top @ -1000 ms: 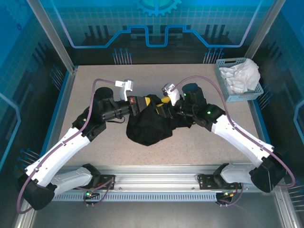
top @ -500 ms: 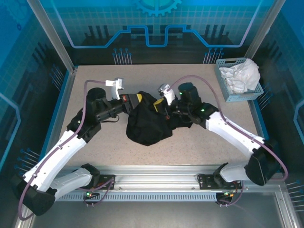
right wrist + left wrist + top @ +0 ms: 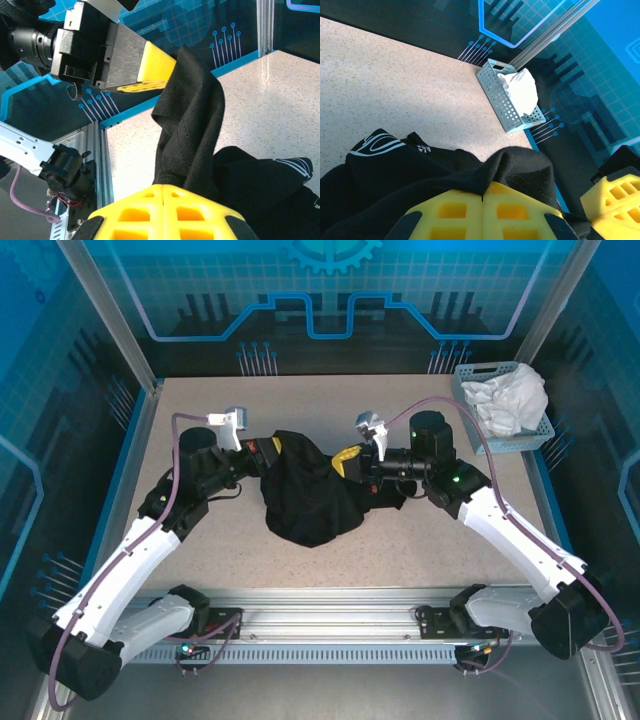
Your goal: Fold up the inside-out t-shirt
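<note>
**One-Point Hold: Purpose and Surroundings**

I held my left pincers clamped tight on the inside-out t-shirt [image 3: 310,495]. My left gripper [image 3: 270,447] pinched a fold of black cloth at the garment's upper left. My right gripper [image 3: 346,457] was closed but empty near its upper right. The two grippers stood apart, with a stretch of fabric running between them. I judged that this hold served to raise and spread the bunched shirt so that its edges could be found. The bulk of the shirt lay below both grippers in a heap on the table [image 3: 430,540], about midway across. At the far right corner stood a perforated basket [image 3: 478,435]. It contained a crumpled white garment [image 3: 512,395], well apart from the shirt.
</note>
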